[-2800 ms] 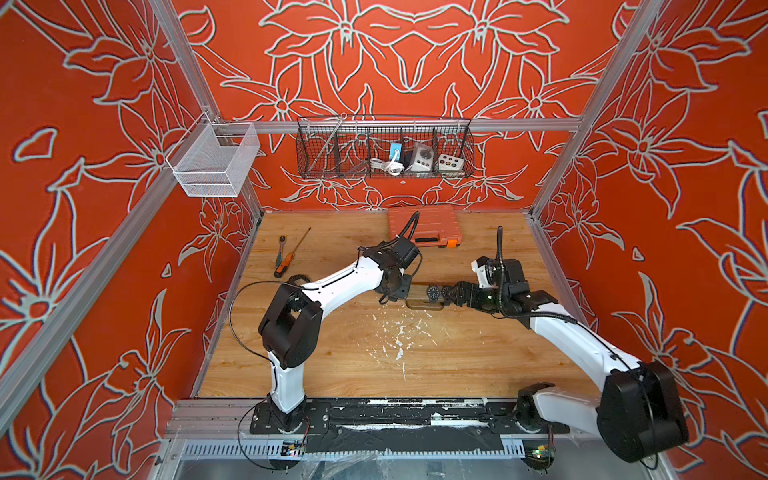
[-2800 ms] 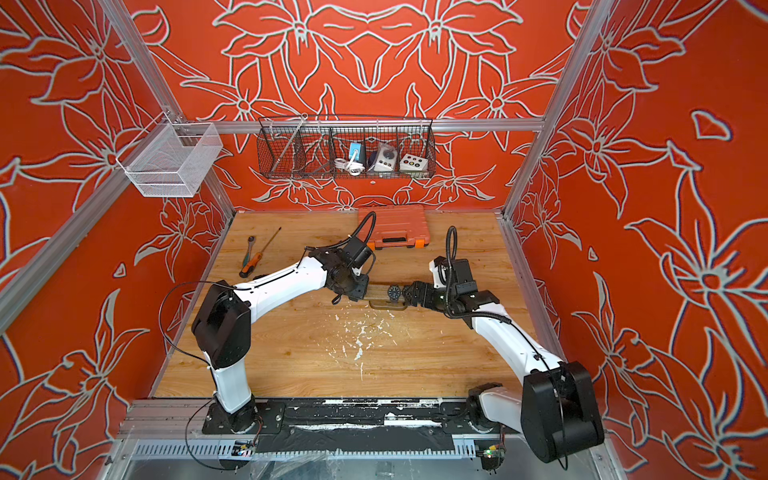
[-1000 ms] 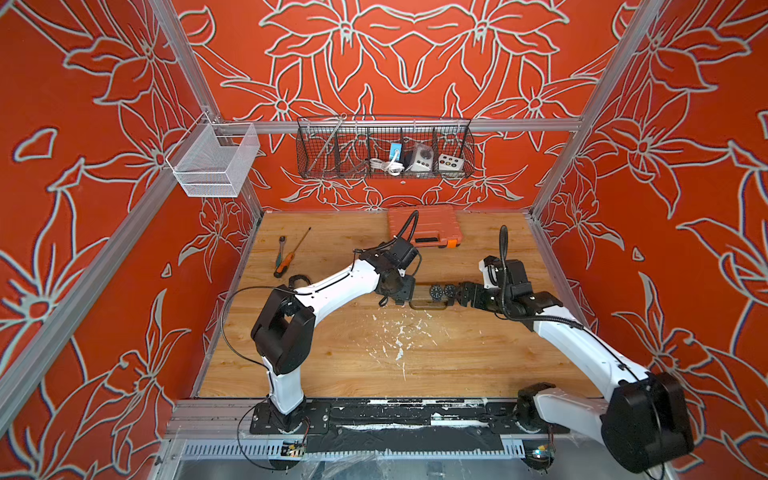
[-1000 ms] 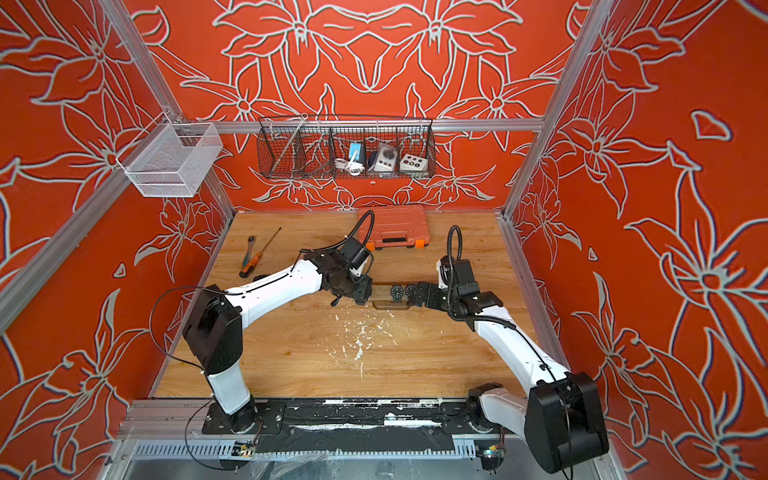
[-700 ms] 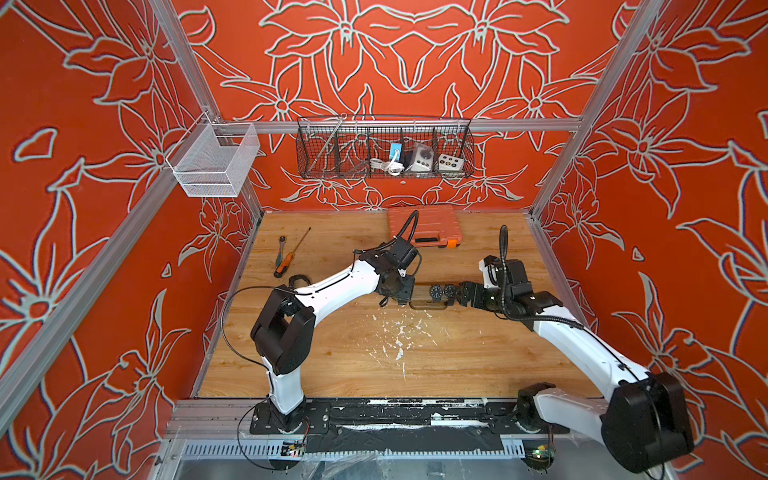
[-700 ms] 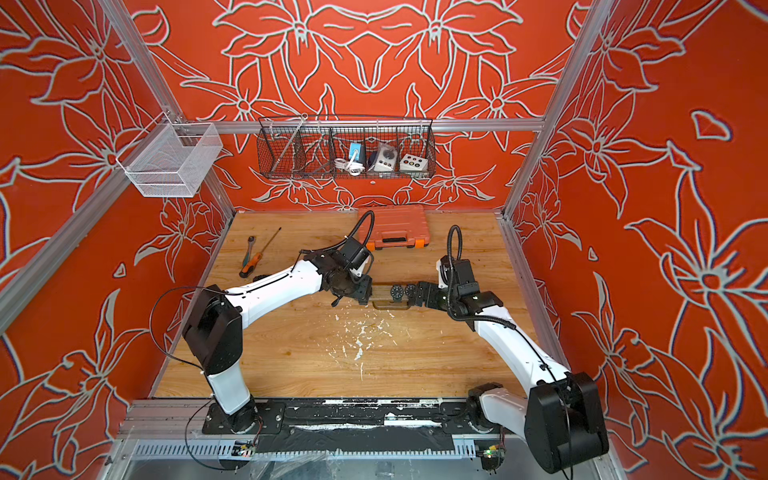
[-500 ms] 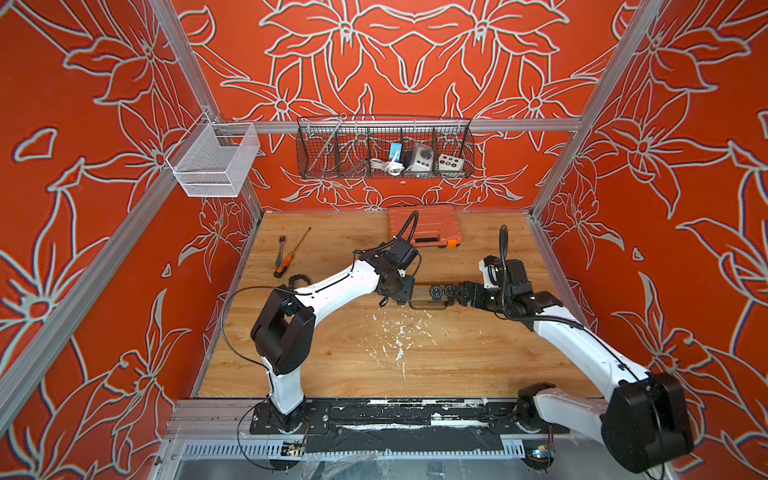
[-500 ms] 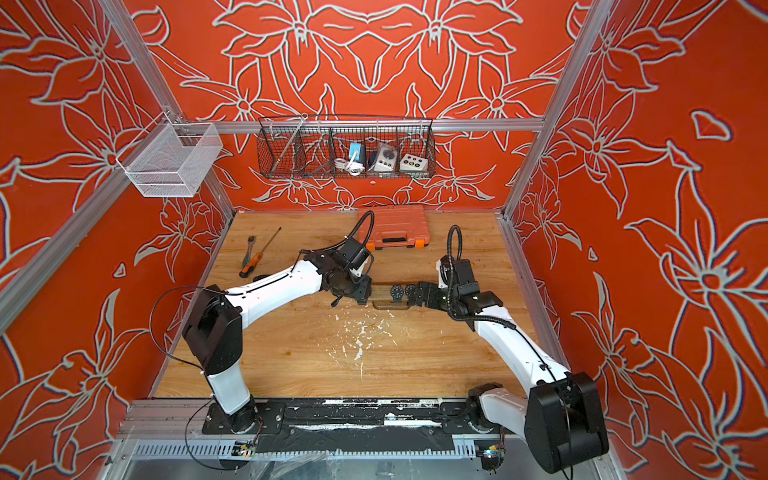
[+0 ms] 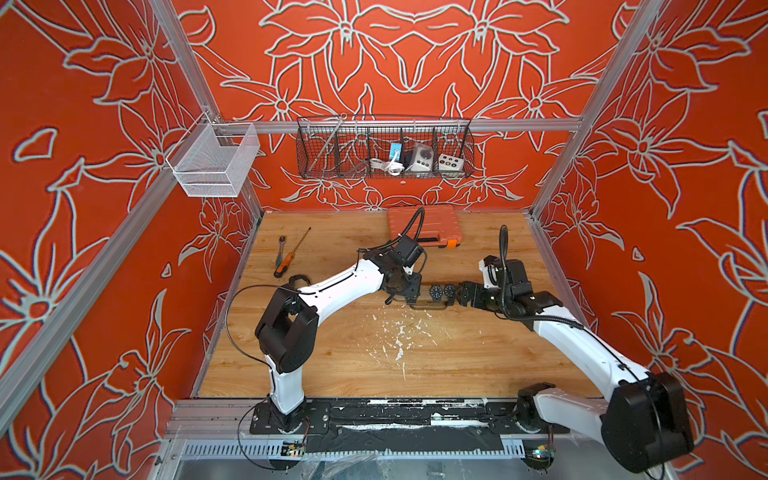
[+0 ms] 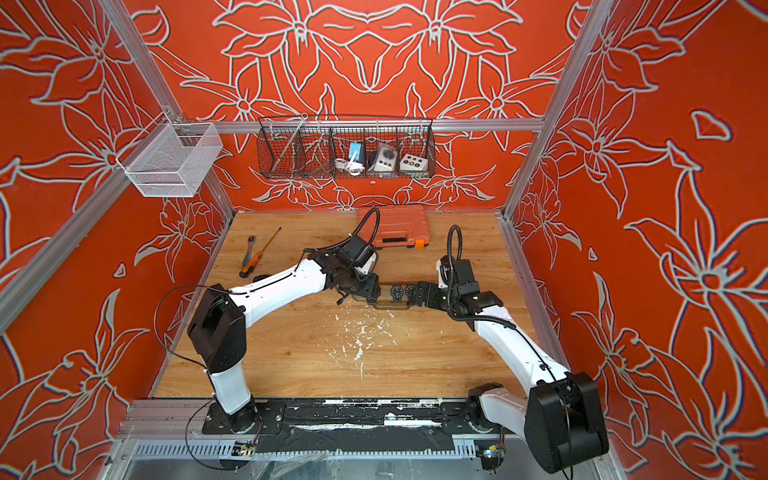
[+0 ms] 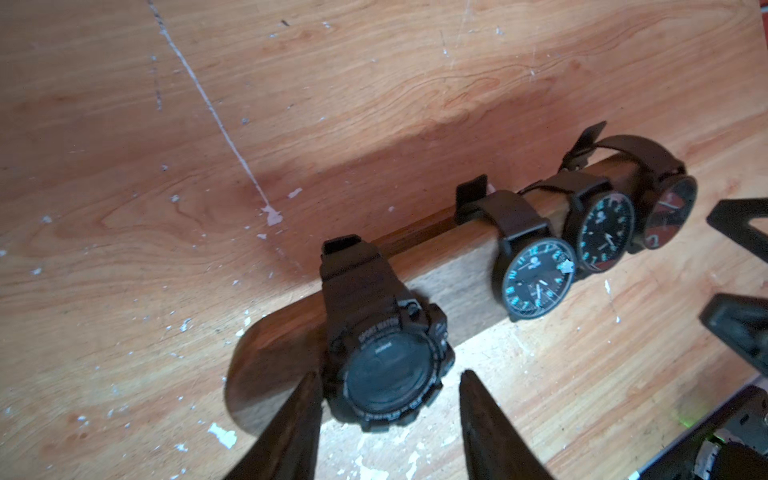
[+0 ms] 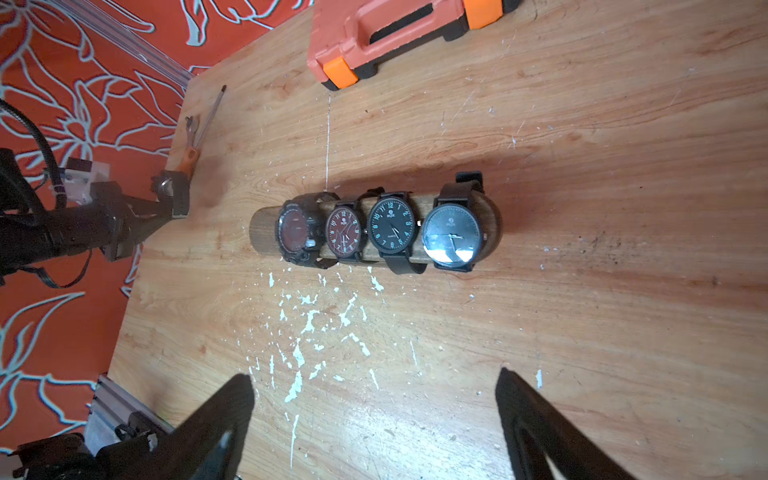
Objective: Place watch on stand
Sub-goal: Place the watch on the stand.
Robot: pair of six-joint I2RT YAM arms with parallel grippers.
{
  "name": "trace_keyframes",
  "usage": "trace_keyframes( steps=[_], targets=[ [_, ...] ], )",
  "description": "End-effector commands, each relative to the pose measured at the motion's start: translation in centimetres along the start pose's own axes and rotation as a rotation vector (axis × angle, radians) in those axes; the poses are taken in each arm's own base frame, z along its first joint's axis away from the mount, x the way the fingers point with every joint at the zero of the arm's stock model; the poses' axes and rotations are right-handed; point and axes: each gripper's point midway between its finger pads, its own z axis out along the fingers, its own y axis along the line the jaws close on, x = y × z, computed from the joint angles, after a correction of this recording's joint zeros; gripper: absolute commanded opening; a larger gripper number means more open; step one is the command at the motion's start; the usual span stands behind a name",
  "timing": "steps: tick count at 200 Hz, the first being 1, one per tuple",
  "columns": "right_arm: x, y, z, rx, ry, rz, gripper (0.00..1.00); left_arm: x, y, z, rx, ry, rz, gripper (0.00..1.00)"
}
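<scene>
- The left gripper (image 11: 388, 415) has its fingers parted on either side of the sport watch (image 11: 384, 365); a gap shows at one finger, so it holds nothing.
- That watch sits strapped round the stand (image 11: 453, 270) near one end.
- Three more watches (image 12: 392, 226) sit along the same bar.
- The right gripper (image 12: 374, 399) is spread wide and empty, off the stand's other end.
- The orange case (image 12: 374, 29) lies at the back of the table (image 9: 353, 353).

Matt dark wooden stand (image 12: 266, 232); glossy glass watch (image 12: 451, 239); paint-flecked wooden table (image 12: 582, 332)
</scene>
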Motion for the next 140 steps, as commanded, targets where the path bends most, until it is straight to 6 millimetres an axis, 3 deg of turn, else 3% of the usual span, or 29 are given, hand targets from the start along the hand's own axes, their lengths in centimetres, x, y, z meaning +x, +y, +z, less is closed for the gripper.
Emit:
trace_keyframes(
  steps=[1,70,140],
  targets=[
    [-1.0,0.4,-0.4,0.002,-0.024,-0.02,0.97,-0.2,-0.4,-1.2,0.016,-0.031,-0.006,0.64],
    [-0.8,0.3,-0.5,0.004,-0.022,-0.02,0.97,-0.5,-1.8,-0.3,0.08,-0.018,-0.01,0.54],
    [-0.8,0.2,-0.2,0.011,-0.02,-0.017,0.97,-1.1,-4.1,0.5,0.136,-0.009,0.014,0.52]
  ],
)
